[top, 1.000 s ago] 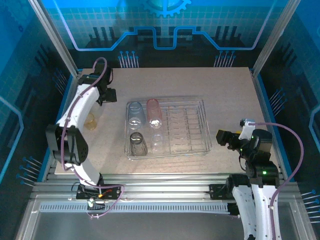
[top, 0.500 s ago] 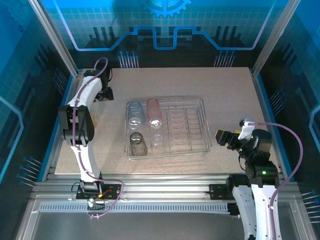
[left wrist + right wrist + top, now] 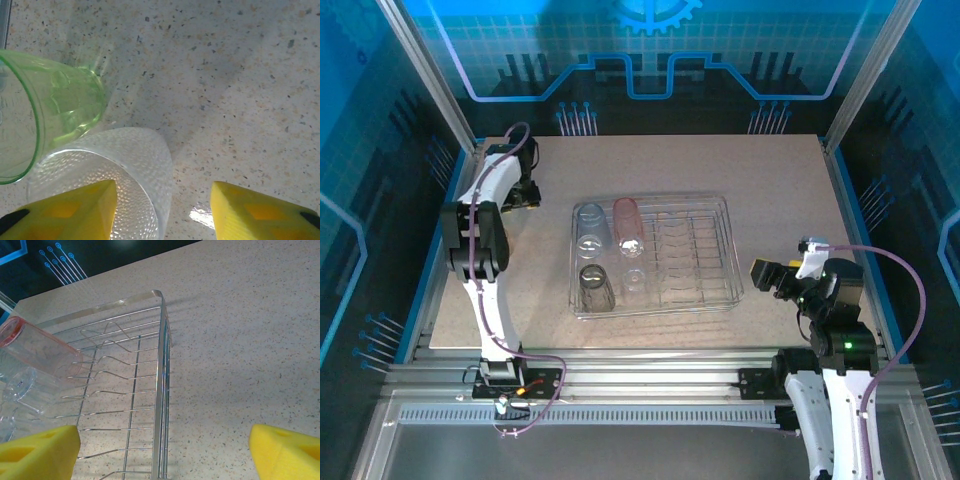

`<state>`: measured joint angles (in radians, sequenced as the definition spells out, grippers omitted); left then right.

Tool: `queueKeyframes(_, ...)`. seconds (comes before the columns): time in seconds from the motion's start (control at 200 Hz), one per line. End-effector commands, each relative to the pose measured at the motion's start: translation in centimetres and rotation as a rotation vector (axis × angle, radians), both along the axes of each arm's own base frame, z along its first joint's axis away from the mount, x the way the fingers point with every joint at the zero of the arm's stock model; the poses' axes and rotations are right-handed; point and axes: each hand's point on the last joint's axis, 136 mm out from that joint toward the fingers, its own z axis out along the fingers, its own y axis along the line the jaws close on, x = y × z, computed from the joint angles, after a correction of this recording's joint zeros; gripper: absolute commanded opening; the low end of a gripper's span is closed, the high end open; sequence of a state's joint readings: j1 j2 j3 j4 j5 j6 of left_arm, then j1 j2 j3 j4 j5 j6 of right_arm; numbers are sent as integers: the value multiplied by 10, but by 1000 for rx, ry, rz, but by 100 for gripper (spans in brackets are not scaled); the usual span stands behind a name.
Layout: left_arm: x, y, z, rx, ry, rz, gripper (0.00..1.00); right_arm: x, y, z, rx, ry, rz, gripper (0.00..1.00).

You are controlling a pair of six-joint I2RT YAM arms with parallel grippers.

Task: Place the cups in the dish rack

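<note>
Loading is being judged two-thirds done: the pale blue cup point(image 3: 589, 225), pink cup point(image 3: 628, 225), smoky cup point(image 3: 594, 287) and clear cup point(image 3: 634, 283) are being held in the dish rack point(image 3: 695, 262). Two are being left on the table point(image 3: 240, 75): an upright green cup point(image 3: 60, 110), likely in the way, just beside a dimpled cup point(image 3: 130, 155) whose wall is being straddled by the left gripper point(image 3: 164, 200), fingers point(image 3: 70, 210) parted, seemingly not yet clamped. The right gripper point(image 3: 165, 445) is being held spread, empty, beside the rack.

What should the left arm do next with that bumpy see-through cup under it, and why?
Probably close the left jaws on the textured cup: one yellow pad sits over its mouth, the other outside its wall, so squeezing should pinch the rim. The green cup stands close beside it.
</note>
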<state>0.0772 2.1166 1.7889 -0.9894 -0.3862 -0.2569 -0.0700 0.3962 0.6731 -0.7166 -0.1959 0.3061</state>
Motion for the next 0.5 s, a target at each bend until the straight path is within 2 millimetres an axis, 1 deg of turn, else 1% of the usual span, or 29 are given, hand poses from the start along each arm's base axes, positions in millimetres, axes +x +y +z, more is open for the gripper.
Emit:
queueKeyframes(0.0,-6,2,-8,-5,33,17,49,0,5,2,9,-22,25,88)
queueKeyframes(0.195,-6,1,-16,-15,43,13,40,0,5,2,6,-22,22,88)
queueKeyframes(0.315,-6,0,-17,-19,41,11,32,0,5,2,6,-23,22,88)
queueKeyframes(0.495,-7,0,-16,-17,34,3,30,-1,5,3,4,-23,22,88)
